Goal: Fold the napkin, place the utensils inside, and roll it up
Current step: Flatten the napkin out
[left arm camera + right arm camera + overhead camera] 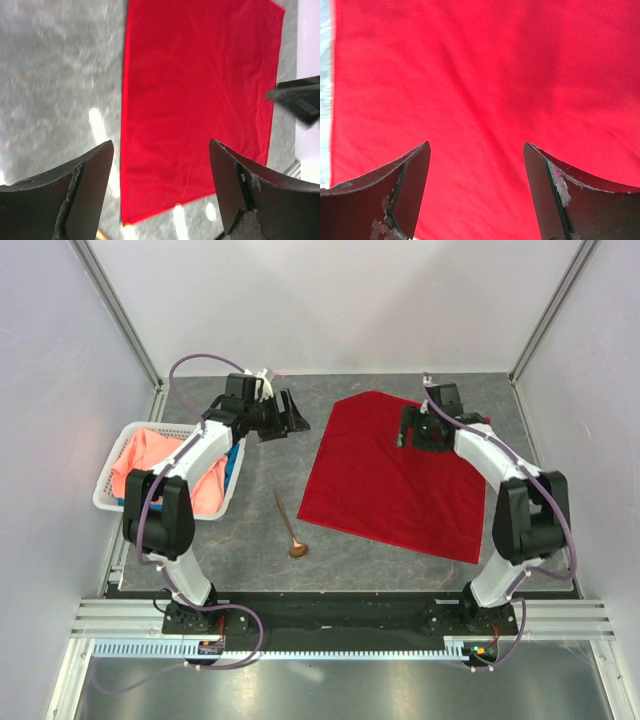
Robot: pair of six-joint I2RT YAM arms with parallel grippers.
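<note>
Our right gripper (476, 145) is hovering wide open and empty over the spread red napkin's (395, 475) middle, a little towards 12 o'clock, while our left gripper (161, 142), equally open and empty, is hanging off its 10 o'clock corner; the spoon (287, 523) is lying at 8 o'clock.

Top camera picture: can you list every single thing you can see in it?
napkin: one, deep red, spread out on the table, right of the middle
spoon: one, copper-brown, lying on the table left of the napkin, apart from it
basket: one, white, at the table's left edge
pink cloth: one, salmon-pink, inside the basket
blue cloth: one, blue, in the basket, mostly hidden by the pink cloth
table: one, mottled grey, under everything
left gripper: one, black, open, empty, near the napkin's left edge
right gripper: one, black, open, empty, above the napkin
</note>
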